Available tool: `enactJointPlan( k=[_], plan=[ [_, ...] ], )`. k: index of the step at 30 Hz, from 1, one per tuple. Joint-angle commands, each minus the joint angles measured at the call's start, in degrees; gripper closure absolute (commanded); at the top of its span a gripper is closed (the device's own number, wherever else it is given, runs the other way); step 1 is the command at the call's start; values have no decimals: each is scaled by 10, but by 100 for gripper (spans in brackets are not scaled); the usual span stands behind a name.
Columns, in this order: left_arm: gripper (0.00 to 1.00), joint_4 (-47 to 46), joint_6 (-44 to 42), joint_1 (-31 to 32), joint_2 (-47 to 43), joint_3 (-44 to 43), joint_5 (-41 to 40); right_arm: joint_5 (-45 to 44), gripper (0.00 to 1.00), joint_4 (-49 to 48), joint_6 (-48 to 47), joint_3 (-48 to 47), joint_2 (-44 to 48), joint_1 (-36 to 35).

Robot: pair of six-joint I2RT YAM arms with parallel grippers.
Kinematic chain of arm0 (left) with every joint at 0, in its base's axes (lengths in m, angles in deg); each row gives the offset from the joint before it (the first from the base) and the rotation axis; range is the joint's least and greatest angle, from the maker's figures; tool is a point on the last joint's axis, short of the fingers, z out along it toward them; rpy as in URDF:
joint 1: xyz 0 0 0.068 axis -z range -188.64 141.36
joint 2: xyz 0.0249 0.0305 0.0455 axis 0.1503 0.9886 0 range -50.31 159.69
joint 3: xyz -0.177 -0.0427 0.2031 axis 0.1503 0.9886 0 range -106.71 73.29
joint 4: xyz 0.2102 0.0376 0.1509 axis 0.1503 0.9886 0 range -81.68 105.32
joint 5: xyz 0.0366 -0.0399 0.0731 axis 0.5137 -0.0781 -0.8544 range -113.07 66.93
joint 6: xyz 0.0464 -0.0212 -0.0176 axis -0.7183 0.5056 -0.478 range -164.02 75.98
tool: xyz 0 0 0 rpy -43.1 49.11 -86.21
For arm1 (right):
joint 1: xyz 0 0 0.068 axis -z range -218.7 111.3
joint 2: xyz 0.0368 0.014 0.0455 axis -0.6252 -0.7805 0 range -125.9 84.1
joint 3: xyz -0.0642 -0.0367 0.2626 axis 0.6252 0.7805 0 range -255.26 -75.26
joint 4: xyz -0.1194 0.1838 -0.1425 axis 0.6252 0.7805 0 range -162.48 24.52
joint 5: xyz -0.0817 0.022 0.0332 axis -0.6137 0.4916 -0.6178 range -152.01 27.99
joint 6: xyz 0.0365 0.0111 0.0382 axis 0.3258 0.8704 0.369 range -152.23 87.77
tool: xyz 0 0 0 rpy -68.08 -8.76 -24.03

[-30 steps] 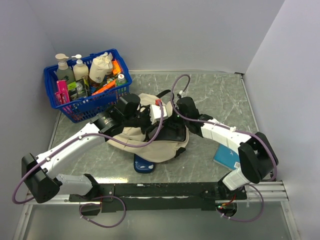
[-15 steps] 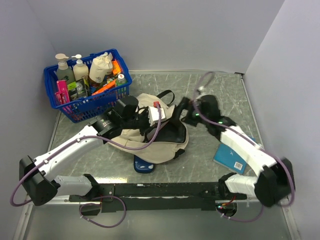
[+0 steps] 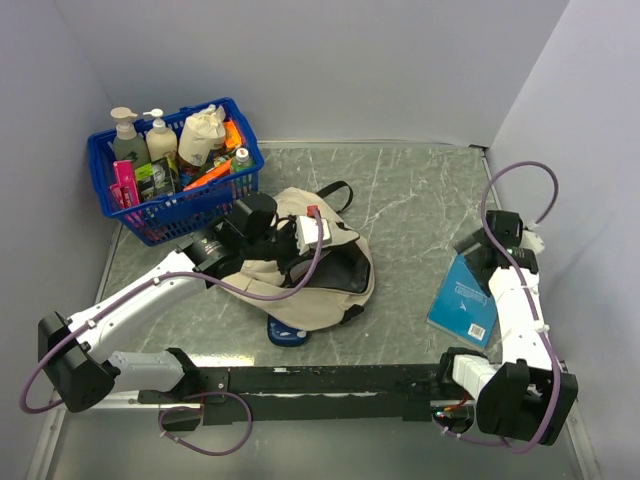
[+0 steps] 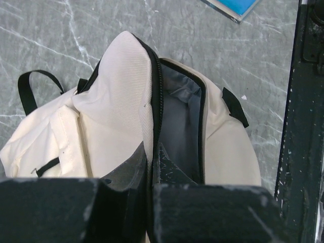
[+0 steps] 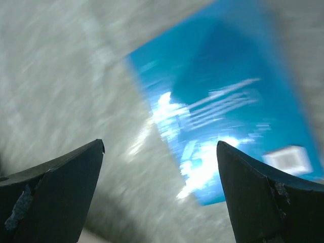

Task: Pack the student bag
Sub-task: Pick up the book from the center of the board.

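From above, the student bag lies near the middle of the worktop, mouth unzipped and facing about 4 o'clock. The left tool sits at the bag's upper edge. The blue basket, full of bottles and small goods, stands at 10 o'clock. A blue book lies flat at 4 o'clock, well apart from the bag, with the right tool just over its far end. A dark blue item pokes out from under the bag at 6 o'clock.

In the left wrist view, the left tool is pinched nearly closed on the zipper edge of the student bag, lifting that flap so the grey lining shows; no packed goods are visible in the part that shows.

The right wrist view is blurred. The right tool stands spread wide with nothing between its fingers, the blue book below it from 12 to 3 o'clock.

Packing looks barely begun: the mouth is held ready, yet the book is unpicked, and the basket goods, if they belong, also remain.
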Motion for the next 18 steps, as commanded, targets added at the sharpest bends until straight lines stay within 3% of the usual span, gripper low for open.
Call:
enactJointPlan(
  k=[1,11,14,18],
  plan=[
    [99,23,5,-1,-8,-38,11,-157,0,72,61,8,2,37],
    [99,25,3,-1,-33,-14,-15,-184,0,73,65,-2,-87,134],
    [88,26,6,-1,-37,-9,-17,-183,0,73,68,-7,-115,153],
    [63,39,11,-1,-32,-27,-23,-184,0,63,70,-5,-168,176]
  ],
)
